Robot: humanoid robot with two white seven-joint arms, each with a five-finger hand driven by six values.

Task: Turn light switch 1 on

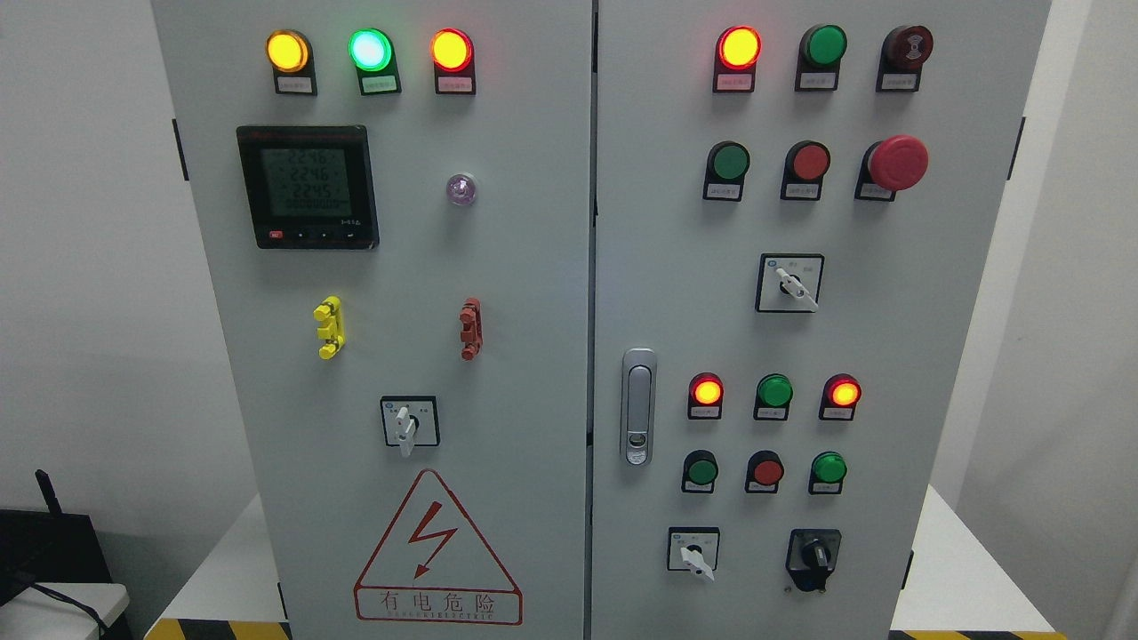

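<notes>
No robot hand or fingers appear in the head view, so their state cannot be told. A grey two-door cabinet (524,267) fills the frame. On the left door, amber (287,51), green (370,49) and red (451,50) lamps glow along the top, above a lit meter (307,187) and a small clear lamp (460,189). Below sit a yellow clip (330,327), a red clip (471,329), a white rotary switch (408,424) and a red warning triangle (436,556). The right door carries a lit red lamp (739,47), a red mushroom stop button (898,163), rows of green and red buttons, a door latch (638,406), and three more rotary switches: upper (790,284), lower left (694,551) and a black one (813,557). Which one is switch 1 cannot be told; the labels are too small to read.
</notes>
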